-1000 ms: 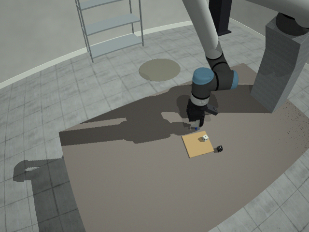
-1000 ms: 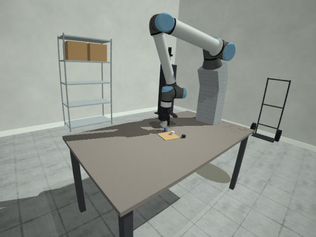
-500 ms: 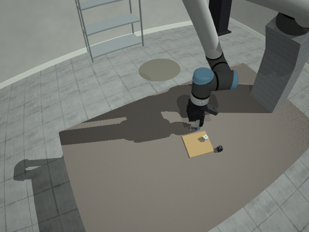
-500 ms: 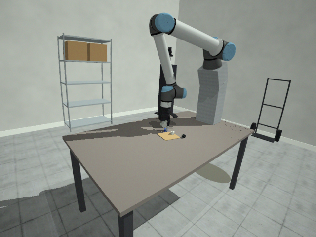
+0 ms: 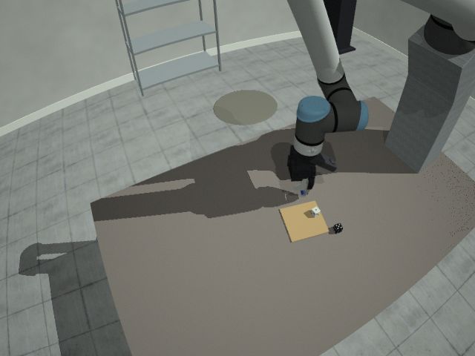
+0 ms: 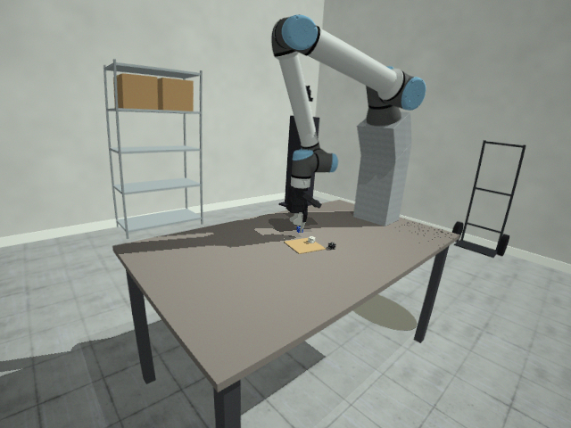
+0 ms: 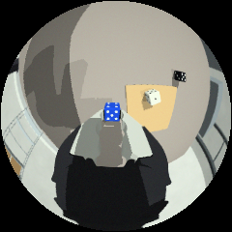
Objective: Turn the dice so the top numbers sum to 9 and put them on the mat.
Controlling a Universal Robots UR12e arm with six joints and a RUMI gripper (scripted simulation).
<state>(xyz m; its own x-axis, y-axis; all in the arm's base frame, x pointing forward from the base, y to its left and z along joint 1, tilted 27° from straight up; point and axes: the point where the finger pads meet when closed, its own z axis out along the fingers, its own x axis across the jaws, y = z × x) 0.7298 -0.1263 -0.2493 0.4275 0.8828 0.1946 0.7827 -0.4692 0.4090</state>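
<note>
My gripper (image 5: pixel 303 190) (image 6: pixel 300 226) (image 7: pixel 112 109) is shut on the blue die (image 5: pixel 302 192) (image 6: pixel 298 229) (image 7: pixel 112 111) and holds it a little above the table, beside the mat. Several white pips show on the blue die in the wrist view. The orange mat (image 5: pixel 297 228) (image 6: pixel 302 248) (image 7: pixel 159 120) lies on the table. The white die (image 5: pixel 315 211) (image 6: pixel 311 239) (image 7: pixel 153 97) sits on the mat. The black die (image 5: pixel 337 228) (image 6: pixel 331 245) (image 7: pixel 180 75) sits on the table just off a mat corner. I cannot read their top numbers surely.
The brown table (image 5: pixel 214 276) (image 6: pixel 277 285) carries the mat and the black die. The grey robot pedestal (image 5: pixel 429 107) (image 6: pixel 382 170) stands at the table's far side. A shelf (image 5: pixel 172 36) (image 6: pixel 156 149) and a hand truck (image 6: pixel 493 193) stand on the floor away from the table.
</note>
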